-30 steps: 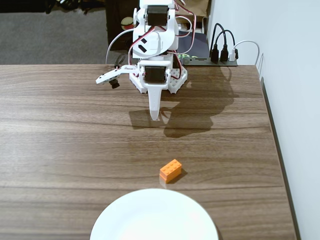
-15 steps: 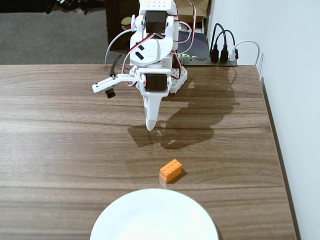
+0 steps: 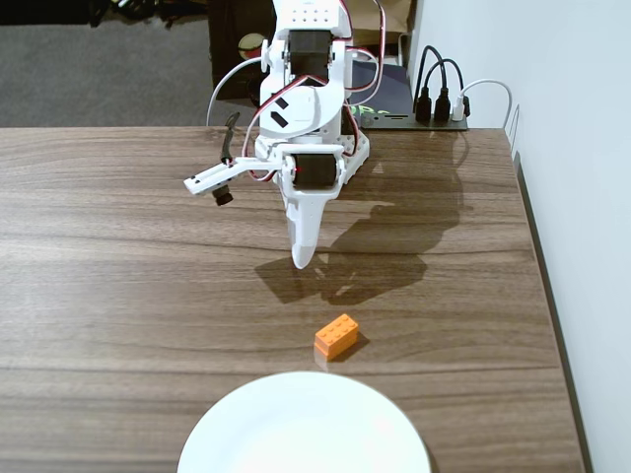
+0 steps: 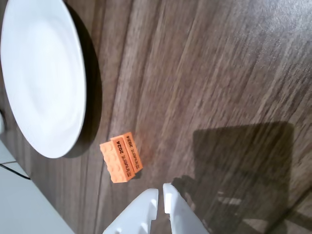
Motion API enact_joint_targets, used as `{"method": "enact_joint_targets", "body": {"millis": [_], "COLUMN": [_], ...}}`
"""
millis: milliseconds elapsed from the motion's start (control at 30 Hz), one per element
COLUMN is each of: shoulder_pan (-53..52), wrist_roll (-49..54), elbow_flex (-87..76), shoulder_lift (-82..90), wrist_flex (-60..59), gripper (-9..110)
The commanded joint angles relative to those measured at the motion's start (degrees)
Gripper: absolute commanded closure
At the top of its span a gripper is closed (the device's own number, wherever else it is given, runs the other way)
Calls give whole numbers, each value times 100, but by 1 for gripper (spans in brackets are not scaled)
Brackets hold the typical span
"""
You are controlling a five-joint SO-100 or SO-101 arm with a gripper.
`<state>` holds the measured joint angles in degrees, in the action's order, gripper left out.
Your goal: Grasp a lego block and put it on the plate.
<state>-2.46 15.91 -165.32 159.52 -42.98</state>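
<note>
Your end effector [image 3: 304, 258] hangs above the table [image 3: 118, 296] with its white fingers pressed almost together, only a hairline slit between the tips, and nothing is held in them. In the wrist view the two fingertips [image 4: 161, 194] come up from the bottom edge, side by side, pointing toward the brick.

The lego block [image 3: 336, 335] you are after lies flat on the wood grain, apart from the end effector and nearer the camera in the fixed view, a little to the right of the fingertip line. It sits just beyond the rim of the plate [image 3: 227, 434], near it but not touching; a strip of bare table shows between them. In the wrist view the lego block [image 4: 122, 157] is just above and to the left of the fingertips, with the plate [image 4: 29, 58] filling the upper left.

Look at the block's side in the wrist view: black lettering runs along it, repeated on two faces, ending in "2024". The word before it is too small and blurred for you to read with confidence. The studs face up.

Behind the arm, at the table's far edge, black and white cables [image 3: 439, 89] plug into a dark strip. The arm's shadow falls on the table to the right of the end effector.
</note>
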Motion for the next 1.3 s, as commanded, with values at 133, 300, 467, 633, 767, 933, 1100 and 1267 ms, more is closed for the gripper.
{"method": "enact_joint_targets", "body": {"millis": [133,300,467,633,767,933,1100,1267], "shoulder_pan": [62,88,167,202,220,229,255,281], "wrist_roll": [53,70,176,492,914,1327,1723,2294], "elbow_flex": [316,606,1037,1195,1248,1239,1239,1248], "shoulder_lift": [-97,-325,-659,-905,-1002,-1028,-1081,-1169], "wrist_flex": [88,-26,-272,-290,-237,-97,70,176], "gripper": [101,101,101,101,101,101,101,101]}}
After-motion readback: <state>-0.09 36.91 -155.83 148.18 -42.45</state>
